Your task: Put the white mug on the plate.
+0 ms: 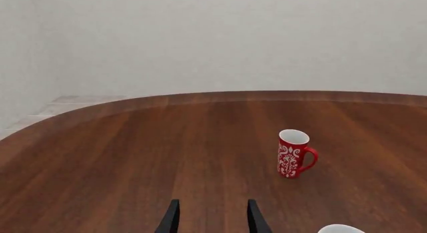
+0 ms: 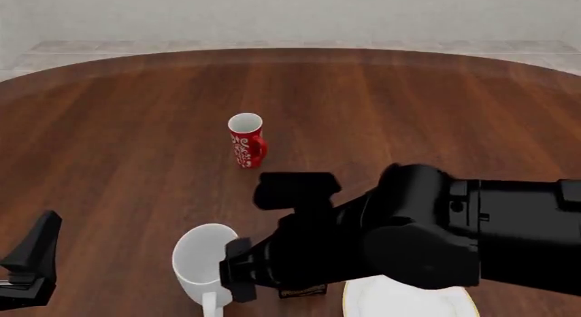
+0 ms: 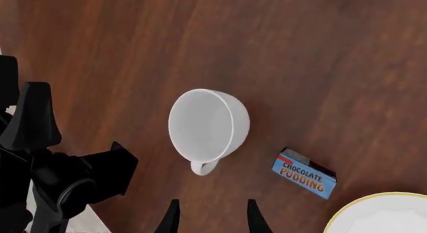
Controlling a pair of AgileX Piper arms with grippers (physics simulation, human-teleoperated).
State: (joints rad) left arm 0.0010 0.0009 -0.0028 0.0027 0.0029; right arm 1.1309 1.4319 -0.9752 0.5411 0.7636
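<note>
On the brown wooden surface (image 3: 320, 53) the white mug (image 3: 208, 125) stands upright beside the plate (image 3: 380, 215); we lower the right end effector (image 3: 209, 218), its fingers parted and empty above the handle, to straddle the rim squarely before closing.

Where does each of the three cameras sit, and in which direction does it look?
Left wrist view: behind the left gripper, looking level across the table at the red mug; only the open fingertips show.
Front view: fixed above, behind the arms, looking forward and down; the right arm fills the foreground.
Right wrist view: behind the right gripper, looking down on the white mug, pudding box and plate; the other arm shows.
Shared: front and right wrist both show the white mug and plate.
</note>
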